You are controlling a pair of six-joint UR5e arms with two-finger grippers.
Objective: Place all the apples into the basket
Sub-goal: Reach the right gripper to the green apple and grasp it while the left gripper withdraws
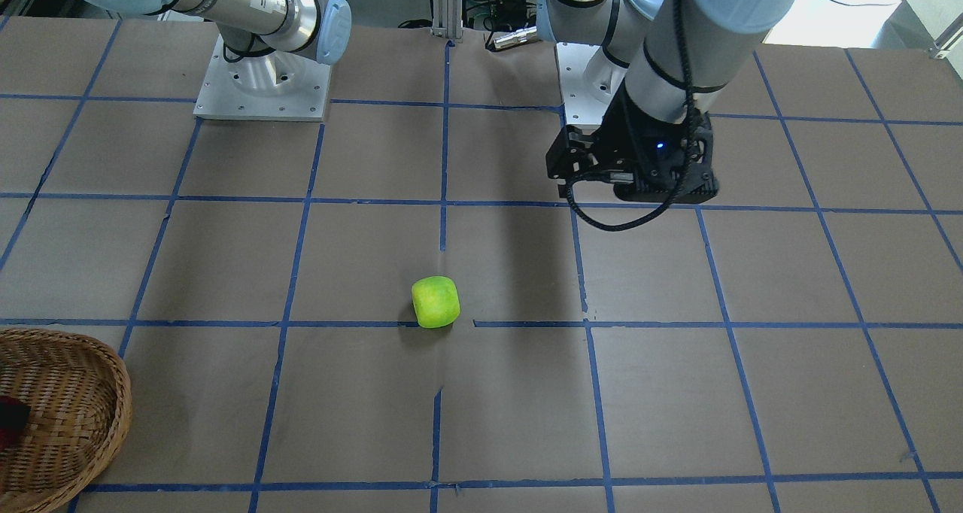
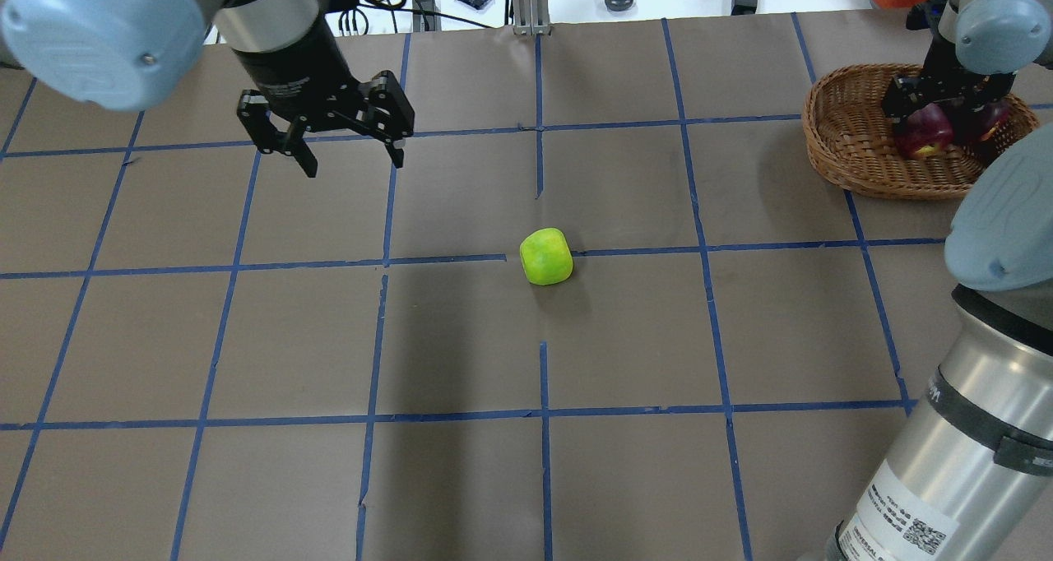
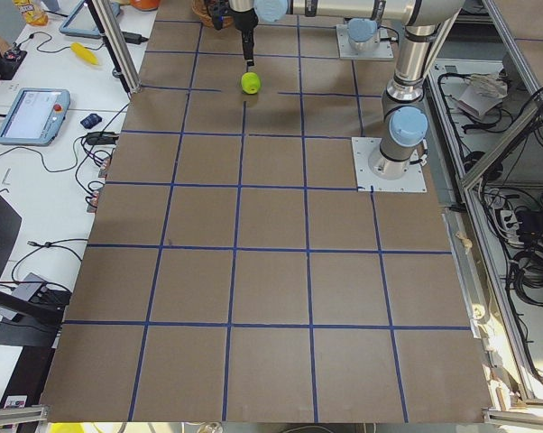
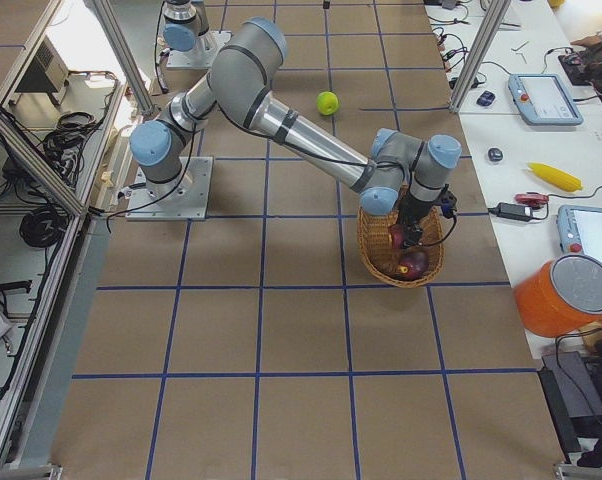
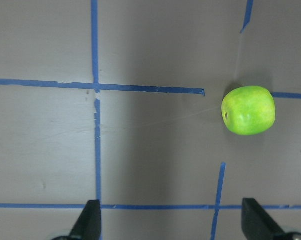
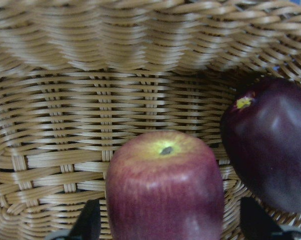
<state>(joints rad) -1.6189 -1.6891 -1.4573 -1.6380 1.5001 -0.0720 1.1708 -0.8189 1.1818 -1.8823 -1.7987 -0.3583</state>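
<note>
the basket [image 2: 847, 146] sits at the right end of the table [image 2: 625, 347], my right gripper [image 2: 938, 108] down inside it with jaws apart astride the red apple [image 6: 165, 195] beside the dark purple apple [image 6: 270, 150], so i judge both delivered, while my left gripper [image 2: 354, 166] hangs spread, well short of the glossy lime-green apple [image 2: 546, 257] lying mid-table.

Green apple [image 2: 546, 257] free all sides; R gripper [image 2: 938, 117] occupies basket [image 2: 847, 158].
</note>
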